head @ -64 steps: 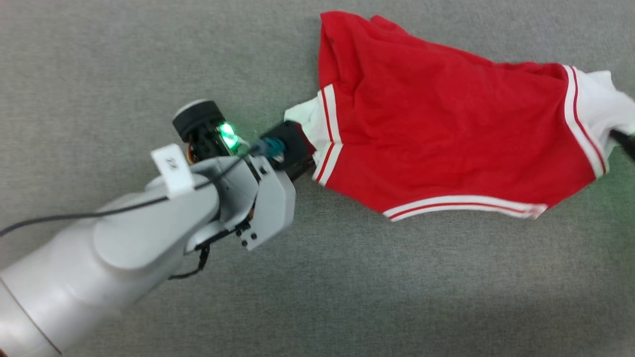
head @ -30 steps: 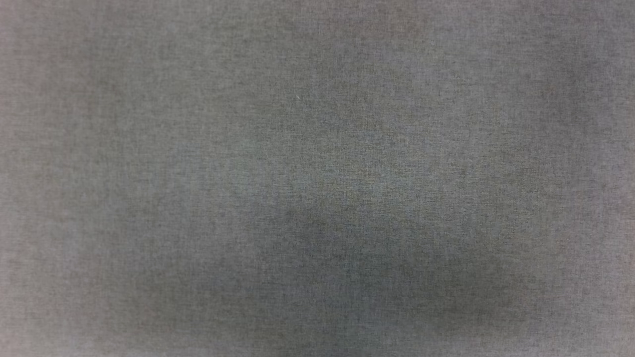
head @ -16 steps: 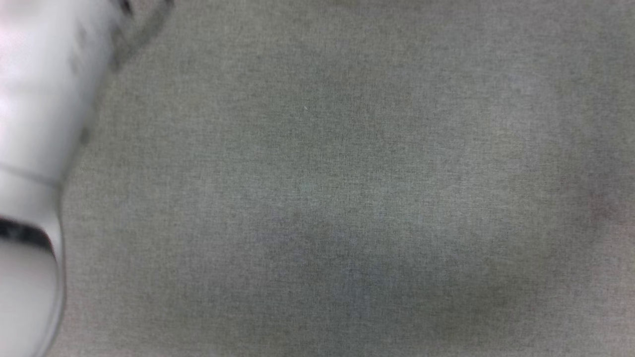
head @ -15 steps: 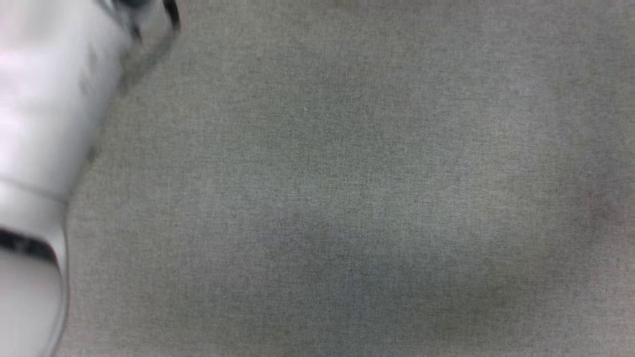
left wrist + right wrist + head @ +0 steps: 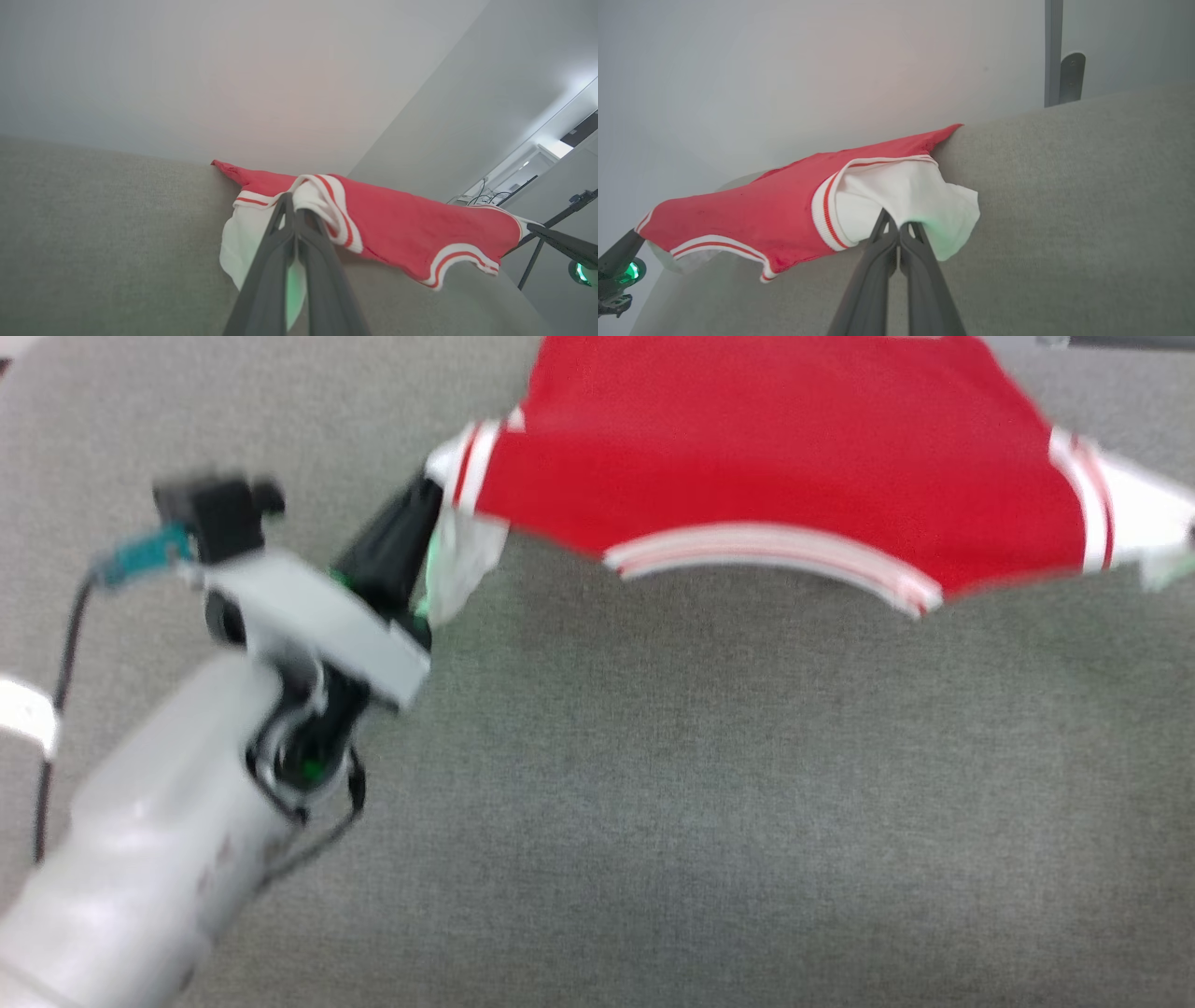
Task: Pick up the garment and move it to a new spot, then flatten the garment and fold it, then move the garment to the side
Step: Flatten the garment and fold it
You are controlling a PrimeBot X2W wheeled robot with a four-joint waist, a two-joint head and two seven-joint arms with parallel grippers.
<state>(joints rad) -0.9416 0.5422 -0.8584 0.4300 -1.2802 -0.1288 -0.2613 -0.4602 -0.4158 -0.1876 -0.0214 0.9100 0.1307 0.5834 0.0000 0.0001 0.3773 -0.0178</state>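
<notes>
Tension is the change: two seconds ago the garment (image 5: 775,457) lay rumpled and slack between the arms, and now it stretches taut and nearly smooth, its striped hem (image 5: 775,549) bowing in a clean arc. The head camera has swung in the meantime, so the shirt sitting nearer the top of its view is no proof of travel. I judge the flattening step to be under way, with the fold not yet begun. The left claw (image 5: 292,207) is clenched on the white sleeve (image 5: 243,242) at its end of the shirt; the right claw (image 5: 897,227) is clenched on the opposite white sleeve (image 5: 920,196). The red body spans between them. Its far edge seems to rest on the grey worktop (image 5: 653,803), while the near hem appears lifted just above it.
</notes>
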